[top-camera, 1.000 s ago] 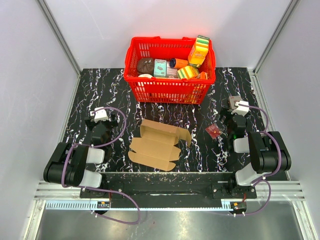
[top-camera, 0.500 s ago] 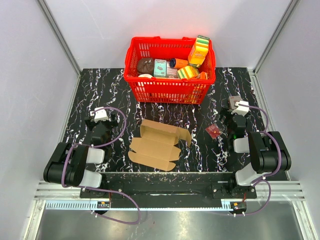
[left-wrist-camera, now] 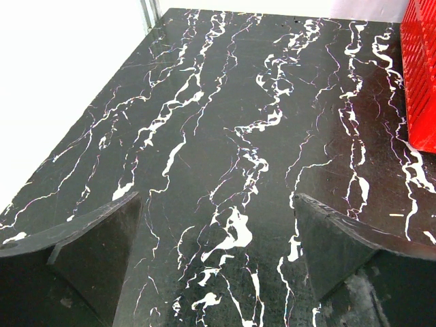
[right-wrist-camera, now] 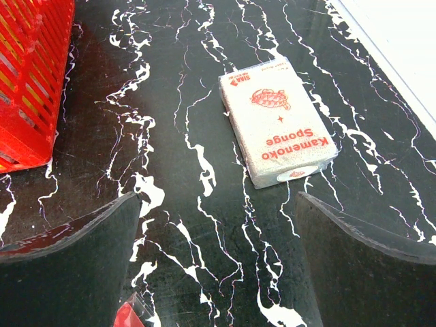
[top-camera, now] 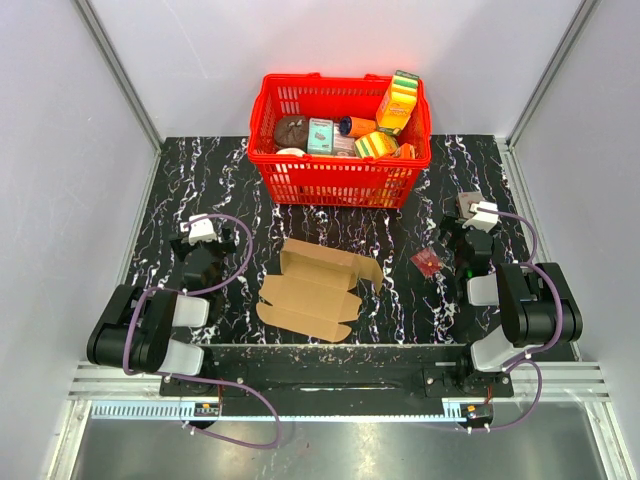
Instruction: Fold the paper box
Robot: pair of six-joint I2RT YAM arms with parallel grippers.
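The paper box (top-camera: 318,290) is a brown cardboard mailer lying partly unfolded at the middle of the black marble table (top-camera: 200,180), its flaps open. It shows in neither wrist view. My left gripper (top-camera: 213,245) rests to the left of it, apart from it, open and empty, with only bare table between its fingers (left-wrist-camera: 95,238). My right gripper (top-camera: 452,235) rests to the right of the box, open and empty over bare table (right-wrist-camera: 218,259).
A red basket (top-camera: 340,140) full of small printed packs stands at the back centre; its wall shows in both wrist views (left-wrist-camera: 422,75) (right-wrist-camera: 30,75). A small red packet (top-camera: 427,262) lies by my right gripper. A white sponge pack (right-wrist-camera: 276,119) lies ahead of it.
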